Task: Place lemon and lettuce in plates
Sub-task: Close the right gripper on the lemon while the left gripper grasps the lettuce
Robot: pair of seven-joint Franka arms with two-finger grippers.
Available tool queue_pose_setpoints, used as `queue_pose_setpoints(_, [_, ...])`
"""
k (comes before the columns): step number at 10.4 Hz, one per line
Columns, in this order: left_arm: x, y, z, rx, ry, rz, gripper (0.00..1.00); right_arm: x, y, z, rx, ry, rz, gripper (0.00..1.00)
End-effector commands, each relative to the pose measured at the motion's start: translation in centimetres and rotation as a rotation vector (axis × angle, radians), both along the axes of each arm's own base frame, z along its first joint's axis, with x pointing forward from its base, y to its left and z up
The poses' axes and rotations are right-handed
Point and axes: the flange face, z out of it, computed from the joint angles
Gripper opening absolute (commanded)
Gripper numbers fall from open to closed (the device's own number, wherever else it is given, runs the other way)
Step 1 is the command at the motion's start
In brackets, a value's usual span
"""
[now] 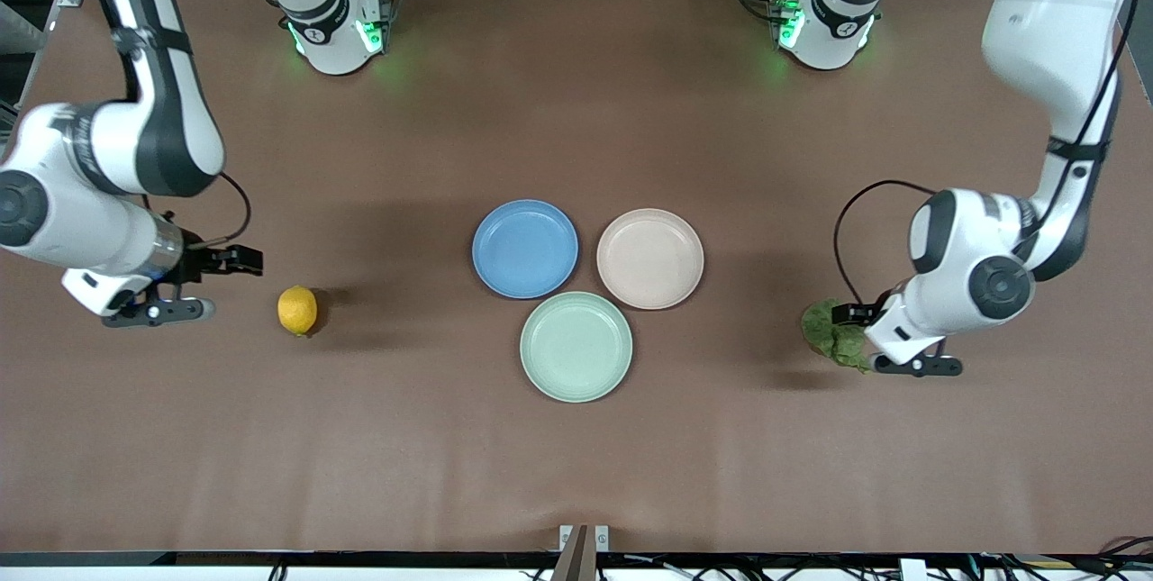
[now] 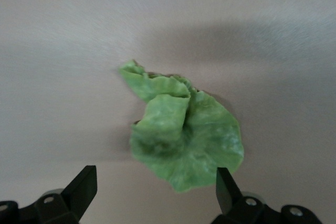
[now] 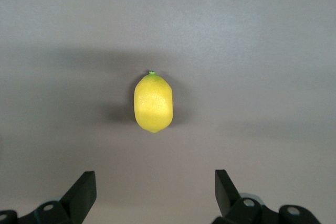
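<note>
The yellow lemon (image 1: pixel 297 311) (image 3: pixel 153 102) lies on the brown table toward the right arm's end. My right gripper (image 1: pixel 158 311) (image 3: pixel 155 192) hangs beside it, open, with nothing between its fingers. The crinkled green lettuce (image 1: pixel 833 336) (image 2: pixel 184 135) lies toward the left arm's end, partly hidden under the left wrist in the front view. There my left gripper (image 1: pixel 919 365) (image 2: pixel 156 192) hovers at the leaf's edge, open and holding nothing. A blue plate (image 1: pixel 525 248) and a beige-pink plate (image 1: pixel 649 258) sit side by side mid-table, with nothing on them.
A mint-green plate (image 1: pixel 576 346) sits just nearer the front camera than the other two, touching both. The arm bases (image 1: pixel 338 31) (image 1: pixel 824 22) stand along the table's back edge.
</note>
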Motion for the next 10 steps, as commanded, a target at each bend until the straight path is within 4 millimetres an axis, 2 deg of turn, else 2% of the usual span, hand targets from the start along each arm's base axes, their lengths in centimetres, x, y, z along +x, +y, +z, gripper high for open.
queue_pose_setpoints(1, [0.4,-2.0,-1.4,0.025,-0.009,0.056,1.0,0.0,0.4,-3.6,0.028,-0.004,-0.027,1.0])
queue_pose_setpoints(4, [0.5,-2.2,-3.2,0.032,0.003,0.05,1.0,-0.4,1.0,-8.4,0.021,-0.054,-0.025,1.0])
queue_pose_setpoints(5, [0.5,-2.3,-3.4,0.03,-0.001,0.049,0.97,-0.9,1.0,-9.9,0.028,-0.073,-0.038,1.0])
queue_pose_setpoints(6, [0.5,-2.3,-3.8,0.028,0.0,0.05,0.88,-1.3,1.2,-11.3,0.029,-0.083,-0.041,1.0])
queue_pose_setpoints(7, [0.6,-2.3,-3.8,0.03,-0.001,0.045,0.66,-1.5,1.3,-12.3,0.026,-0.095,-0.038,1.0])
queue_pose_setpoints(9, [0.6,-2.2,-3.8,0.043,-0.005,0.031,0.37,-1.7,1.7,-14.0,0.02,-0.104,-0.031,1.0])
queue_pose_setpoints(10, [0.7,-2.3,-3.7,0.043,-0.009,0.023,0.18,-2.0,1.6,-15.0,0.016,-0.111,-0.029,1.0])
